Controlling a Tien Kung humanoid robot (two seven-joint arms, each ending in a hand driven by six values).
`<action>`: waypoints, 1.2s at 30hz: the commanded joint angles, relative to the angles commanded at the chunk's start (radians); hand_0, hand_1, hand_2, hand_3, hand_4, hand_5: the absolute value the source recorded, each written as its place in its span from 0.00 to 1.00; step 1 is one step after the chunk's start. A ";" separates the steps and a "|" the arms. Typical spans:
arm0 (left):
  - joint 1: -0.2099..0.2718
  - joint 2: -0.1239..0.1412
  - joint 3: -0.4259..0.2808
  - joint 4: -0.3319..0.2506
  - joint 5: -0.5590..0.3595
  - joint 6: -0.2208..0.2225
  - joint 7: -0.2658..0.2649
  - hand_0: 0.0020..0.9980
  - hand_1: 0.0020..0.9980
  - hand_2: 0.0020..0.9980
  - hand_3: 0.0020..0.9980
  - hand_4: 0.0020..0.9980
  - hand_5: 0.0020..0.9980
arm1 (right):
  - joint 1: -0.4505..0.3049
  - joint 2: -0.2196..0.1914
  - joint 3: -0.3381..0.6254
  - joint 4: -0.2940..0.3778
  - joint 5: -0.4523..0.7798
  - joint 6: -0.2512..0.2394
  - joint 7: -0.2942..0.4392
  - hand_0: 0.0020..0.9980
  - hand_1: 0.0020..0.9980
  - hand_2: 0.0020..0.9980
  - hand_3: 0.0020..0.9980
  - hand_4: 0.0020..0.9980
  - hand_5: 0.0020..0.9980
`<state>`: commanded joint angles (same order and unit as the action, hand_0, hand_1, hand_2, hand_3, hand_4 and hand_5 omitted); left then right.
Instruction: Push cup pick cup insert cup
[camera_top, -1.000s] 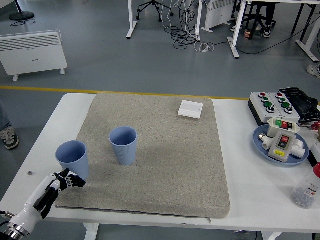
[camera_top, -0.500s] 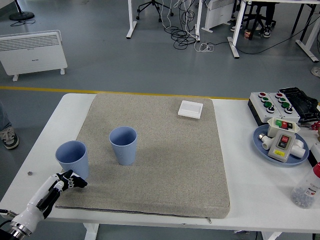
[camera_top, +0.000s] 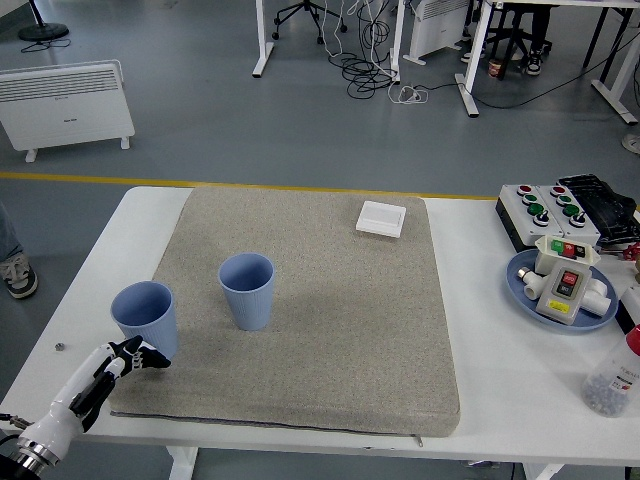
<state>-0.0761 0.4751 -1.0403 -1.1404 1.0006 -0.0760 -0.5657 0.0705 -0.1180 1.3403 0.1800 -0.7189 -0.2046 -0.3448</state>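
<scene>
Blue ribbed cups, two of them, stand upright on the grey mat (camera_top: 330, 330) that covers most of the white tabletop (camera_top: 480, 300). The left cup (camera_top: 144, 317) is at the mat's left edge, towards the near-left corner of the tabletop; the middle cup (camera_top: 247, 290) stands apart from it, further in on the mat. Both are open side up and separate, not nested.

The left arm comes in from the near-left corner, w/ the white forearm low over the tabletop edge and pointing diagonally to the left cup. The left hand (camera_top: 128, 358) is just beside the base of this cup, on its near side; fingers (camera_top: 150, 361) look loosely bent and hold nothing. If they touch the cup wall I cannot tell.

At the mat's far edge lies a small white square box (camera_top: 381, 218). Near the tabletop's right edge: a button box (camera_top: 545, 207), a blue plate (camera_top: 522, 290) w/ a switch unit (camera_top: 566, 283) on it, and a plastic bottle (camera_top: 615, 377) at the near-right.
</scene>
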 joint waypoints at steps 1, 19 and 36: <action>0.000 0.000 -0.001 0.001 0.001 0.000 0.000 0.63 0.58 0.54 0.48 0.60 1.00 | 0.000 0.000 0.000 0.000 0.000 0.000 0.000 0.68 0.59 0.60 0.58 0.10 0.55; -0.055 -0.011 0.012 0.054 0.010 0.002 0.007 0.64 0.59 0.54 0.48 0.60 1.00 | 0.002 0.000 -0.002 0.000 -0.004 0.001 -0.002 0.68 0.59 0.60 0.58 0.10 0.55; -0.148 -0.037 0.030 0.116 0.010 0.003 0.020 0.65 0.59 0.54 0.48 0.60 1.00 | 0.006 0.004 -0.008 0.000 -0.005 0.001 -0.004 0.68 0.59 0.60 0.58 0.10 0.56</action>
<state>-0.2239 0.4385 -1.0106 -1.0245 1.0101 -0.0727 -0.5455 0.0762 -0.1135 1.3320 0.1800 -0.7235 -0.2031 -0.3493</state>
